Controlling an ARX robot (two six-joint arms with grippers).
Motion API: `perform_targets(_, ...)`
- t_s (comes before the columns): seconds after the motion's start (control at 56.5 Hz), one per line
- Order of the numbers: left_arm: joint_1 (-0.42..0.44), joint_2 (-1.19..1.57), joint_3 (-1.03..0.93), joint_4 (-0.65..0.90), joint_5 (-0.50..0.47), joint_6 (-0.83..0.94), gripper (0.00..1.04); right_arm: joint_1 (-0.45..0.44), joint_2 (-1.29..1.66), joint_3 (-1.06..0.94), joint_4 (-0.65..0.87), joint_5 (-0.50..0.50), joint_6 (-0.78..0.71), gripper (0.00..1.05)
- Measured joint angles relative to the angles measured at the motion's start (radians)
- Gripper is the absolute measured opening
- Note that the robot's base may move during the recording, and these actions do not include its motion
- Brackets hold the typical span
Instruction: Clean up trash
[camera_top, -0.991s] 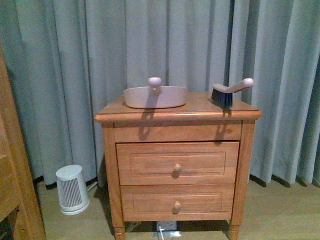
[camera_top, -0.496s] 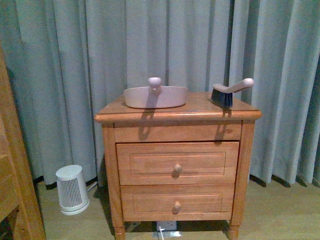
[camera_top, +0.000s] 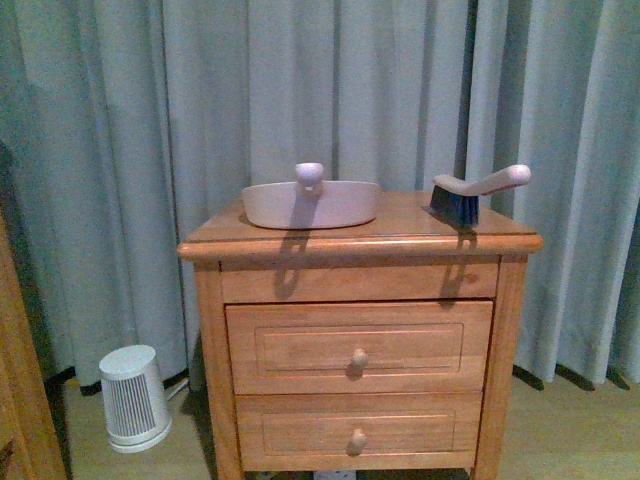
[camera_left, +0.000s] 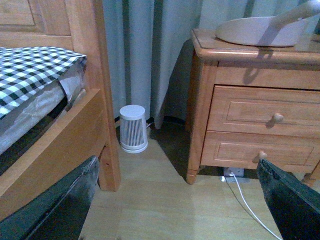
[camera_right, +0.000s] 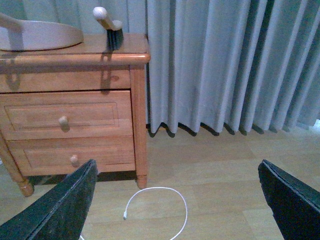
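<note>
By the curtained nightstand (camera_top: 360, 285), left gripper (camera_left: 177, 165) and right gripper (camera_right: 176, 165) both spread wide.

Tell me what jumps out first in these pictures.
The orange-brown wooden two-drawer nightstand fills the middle of the front view, in front of pale blue-grey curtains. On its top sit a pale pink plastic dustpan toward the left and a pink-handled, dark-bristled hand brush at the right edge. A small white ribbed appliance stands on the floor to its left.
</note>
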Motion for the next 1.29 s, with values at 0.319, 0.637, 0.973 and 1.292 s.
perform_targets(0.319, 0.000, 0.000, 0.000, 0.000, 0.000, 0.000, 0.97, 0.000, 0.000, 0.000, 0.000, 0.000, 0.000, 0.97)
perform_targets(0.637, 0.000, 0.001, 0.000, 0.000, 0.000, 0.000, 0.97, 0.000, 0.000, 0.000, 0.000, 0.000, 0.000, 0.97)
perform_targets(0.973, 0.000, 0.001, 0.000, 0.000, 0.000, 0.000, 0.97, 0.000, 0.000, 0.000, 0.000, 0.000, 0.000, 0.97)
perform_targets(1.292, -0.066, 0.441, 0.200, 0.066, -0.095, -0.021, 0.97, 0.000, 0.000, 0.000, 0.000, 0.000, 0.000, 0.97)
